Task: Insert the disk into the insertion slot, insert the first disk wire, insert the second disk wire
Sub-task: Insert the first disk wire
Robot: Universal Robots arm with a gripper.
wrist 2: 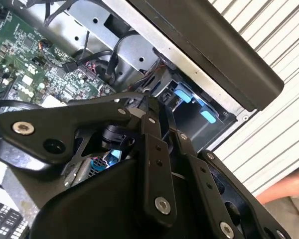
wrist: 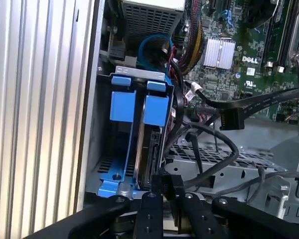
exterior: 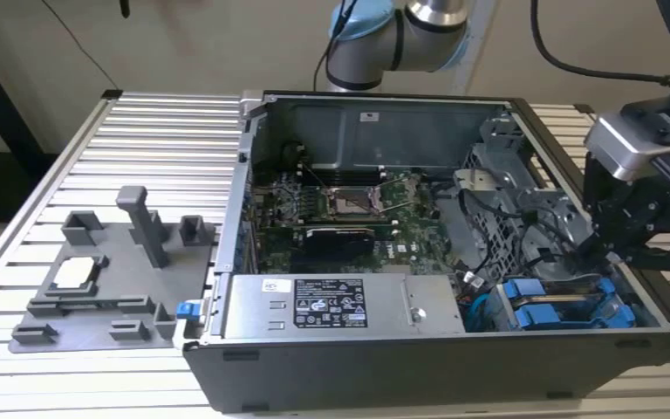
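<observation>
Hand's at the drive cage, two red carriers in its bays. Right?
No. The two carriers are blue, not red; the first wrist view shows it. The rest stands: the hand is at the drive cage, with the carriers in its bays.

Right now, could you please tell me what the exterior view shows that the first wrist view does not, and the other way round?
The exterior view adds the grey fixture tray beside the open case and the arm's joints behind it. The first wrist view adds a black connector at the end of a flat cable, and a close look down between the blue carriers. Both share those carriers standing in a corner of the case, the green motherboard, and the hand close to the carriers.
</observation>
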